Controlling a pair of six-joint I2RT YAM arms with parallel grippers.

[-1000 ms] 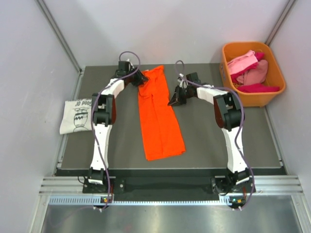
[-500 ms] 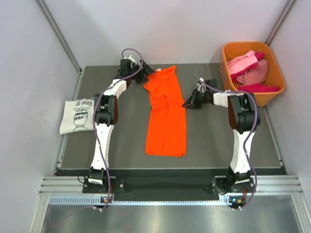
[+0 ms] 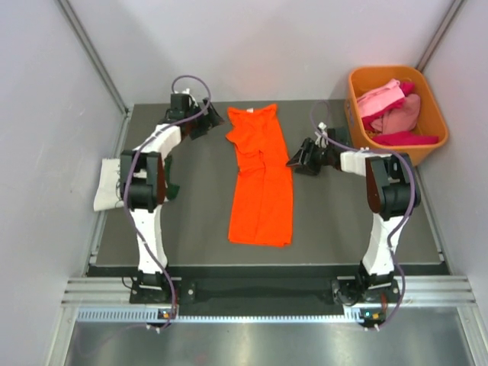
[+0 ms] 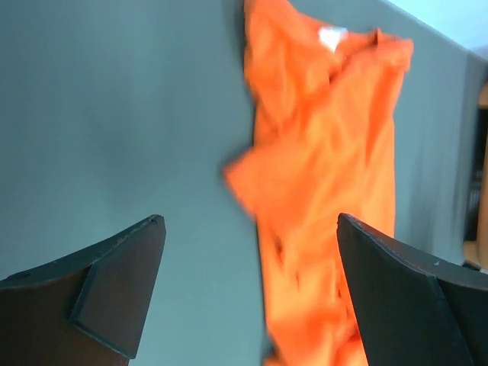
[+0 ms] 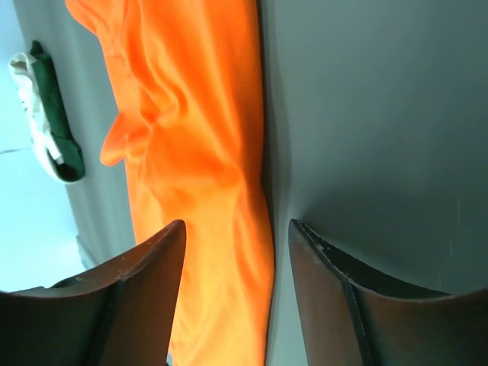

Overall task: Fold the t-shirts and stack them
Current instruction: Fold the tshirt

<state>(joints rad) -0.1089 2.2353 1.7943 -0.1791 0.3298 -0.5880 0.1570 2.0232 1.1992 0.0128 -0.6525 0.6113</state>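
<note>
A plain bright orange cloth t-shirt (image 3: 261, 183), folded into a long narrow strip, lies on the dark grey table (image 3: 198, 213) between the two sets of jaws, gripped by neither. The left jaws stand wide open beside its collar end; the right jaws hang parted and empty at its other edge.

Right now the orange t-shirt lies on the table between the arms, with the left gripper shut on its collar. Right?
No: the left gripper stands open, off the orange t-shirt, as the left wrist view shows. The rest holds.
</note>
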